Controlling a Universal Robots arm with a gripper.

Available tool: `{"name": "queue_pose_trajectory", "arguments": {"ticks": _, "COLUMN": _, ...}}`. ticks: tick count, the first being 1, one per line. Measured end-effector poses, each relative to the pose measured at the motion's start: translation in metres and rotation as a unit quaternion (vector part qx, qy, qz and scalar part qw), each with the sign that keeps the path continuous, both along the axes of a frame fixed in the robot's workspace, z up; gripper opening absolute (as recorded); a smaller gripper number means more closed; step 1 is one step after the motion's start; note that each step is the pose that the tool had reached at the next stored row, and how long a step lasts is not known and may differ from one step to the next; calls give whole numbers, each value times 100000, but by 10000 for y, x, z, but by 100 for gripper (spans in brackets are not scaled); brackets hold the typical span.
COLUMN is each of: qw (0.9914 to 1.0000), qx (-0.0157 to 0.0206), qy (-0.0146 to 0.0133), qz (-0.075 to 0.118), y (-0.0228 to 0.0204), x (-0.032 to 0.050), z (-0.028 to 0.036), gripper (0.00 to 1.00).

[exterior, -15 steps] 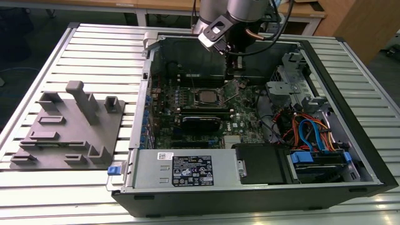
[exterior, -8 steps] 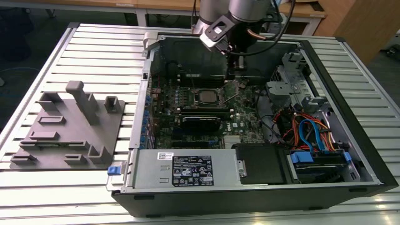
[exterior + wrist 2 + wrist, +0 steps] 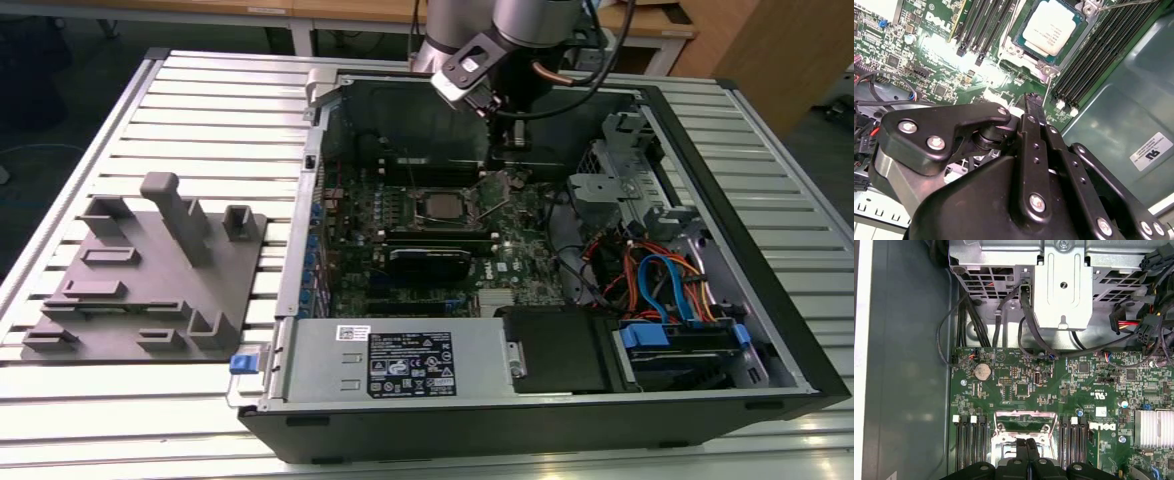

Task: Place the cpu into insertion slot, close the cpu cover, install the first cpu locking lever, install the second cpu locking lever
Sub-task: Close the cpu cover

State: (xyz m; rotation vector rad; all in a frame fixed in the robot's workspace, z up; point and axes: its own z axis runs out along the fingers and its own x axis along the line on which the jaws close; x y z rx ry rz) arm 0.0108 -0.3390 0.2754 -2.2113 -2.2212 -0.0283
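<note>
Beside the insertion slot [image 3: 1043, 67], jaws pressed together, cpu [image 3: 1053, 27] seated

The cpu [image 3: 1053, 26] is silver-grey, the circuit board [image 3: 1064, 390] green, the memory slots [image 3: 1104, 50] black.

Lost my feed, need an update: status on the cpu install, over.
Gripper shut, just beside cpu. Cpu seated, cpu cover still open beside it. Thin locking lever by the gripper tip.

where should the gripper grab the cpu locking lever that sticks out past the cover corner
Pinch the locking lever near its free end, away from the cpu cover, probably from above. It is a thin wire rod lying low, with the memory slots close alongside.
</note>
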Motion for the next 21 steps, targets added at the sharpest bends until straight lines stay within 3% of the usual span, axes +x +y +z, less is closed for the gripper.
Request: {"name": "queue_pose_trajectory", "arguments": {"ticks": 21, "qw": 100000, "qx": 6, "qy": -1, "qz": 1, "y": 0, "x": 91, "z": -1, "gripper": 10}}
